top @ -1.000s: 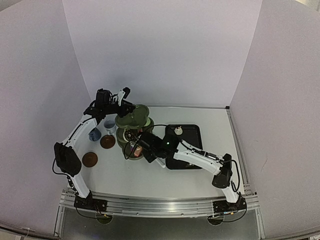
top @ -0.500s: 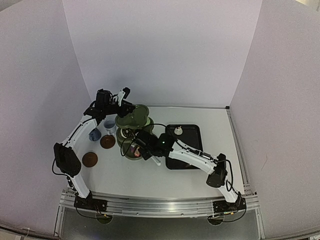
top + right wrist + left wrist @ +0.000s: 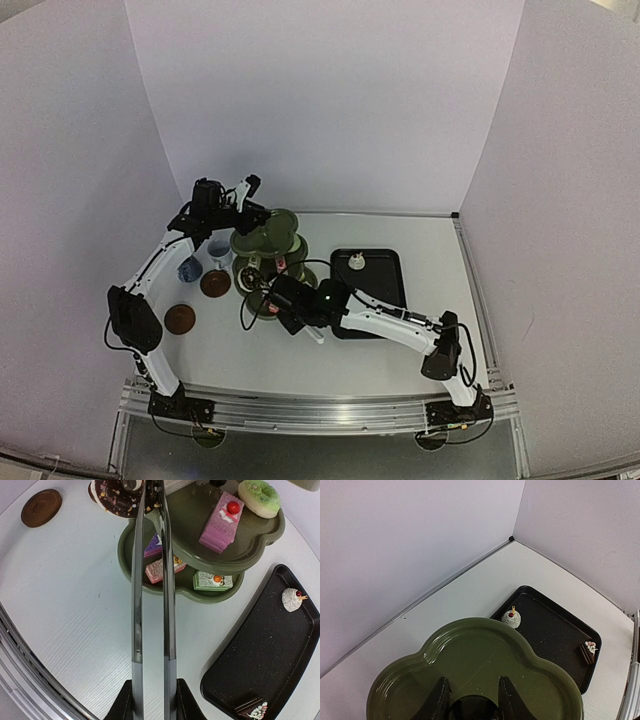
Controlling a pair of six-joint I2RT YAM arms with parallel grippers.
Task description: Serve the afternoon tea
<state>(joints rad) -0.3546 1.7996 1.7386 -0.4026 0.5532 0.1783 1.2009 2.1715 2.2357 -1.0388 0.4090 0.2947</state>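
1. The white counter (image 3: 75, 605) carries everything; serving looks roughly half done.
2. The olive-green three-tier scalloped stand (image 3: 485, 655) sits left of centre. Its top tier is bare, the middle tier holds a pink cherry-topped slice (image 3: 222, 522) and a green ring cake (image 3: 257, 497), and the lowest holds three small slices.
3. The black rectangular tray (image 3: 260, 665), right of the stand, holds a white domed cake (image 3: 291, 599) and a chocolate slice (image 3: 252, 711), both probably yet to be served.
4. The left end effector (image 3: 472, 700) appears clenched on the dark round knob (image 3: 472, 709) at the stand's top.
5. The right end effector (image 3: 154, 700) is clenched on long shiny tongs (image 3: 137, 605), which pinch a chocolate ring cake (image 3: 112, 502) at the stand's near-left edge.
6. Far left, the dark-blue cup (image 3: 188, 270) and pale cup (image 3: 218, 250) stand beside, not on, two brown round saucers (image 3: 215, 284).
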